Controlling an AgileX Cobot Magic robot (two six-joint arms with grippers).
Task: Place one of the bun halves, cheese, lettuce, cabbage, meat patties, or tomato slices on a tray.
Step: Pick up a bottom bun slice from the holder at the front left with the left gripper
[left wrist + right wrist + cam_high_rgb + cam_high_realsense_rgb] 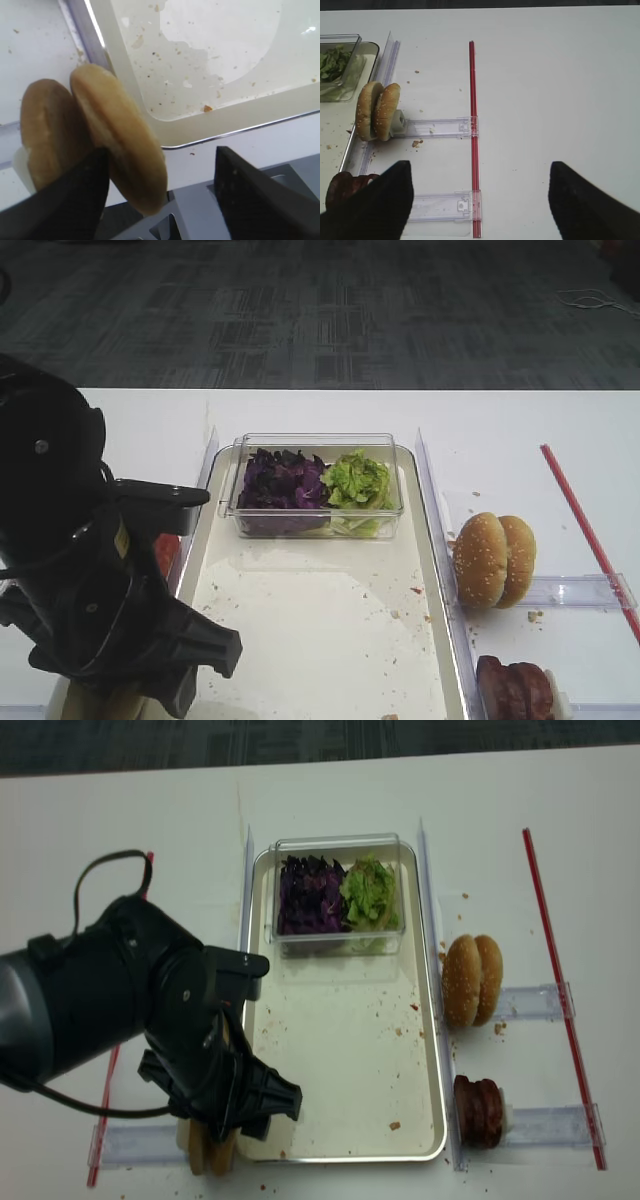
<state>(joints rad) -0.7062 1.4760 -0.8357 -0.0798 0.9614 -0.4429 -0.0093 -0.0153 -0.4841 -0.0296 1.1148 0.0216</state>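
Note:
Two smooth golden bun halves stand on edge just left of the tray (225, 50), off its near corner. My left gripper (161, 155) is open around the right bun half (120, 140). Its left finger sits between the two halves, and its right finger (245, 190) stands clear of the crust. The other bun half (42, 135) lies outside the jaws. From above, the left arm (150, 1010) covers the gripper, and only the bun halves' lower edges (205, 1152) show. My right gripper (479, 167) hangs open over bare table. Cheese is out of view.
A clear box on the tray's (320, 620) far end holds cabbage (285, 485) and lettuce (357, 482). Sesame buns (493, 560) and meat patties (512, 690) stand in clear holders right of the tray. A red strip (585, 525) runs along the right. Something red (165, 552) shows beside the left arm.

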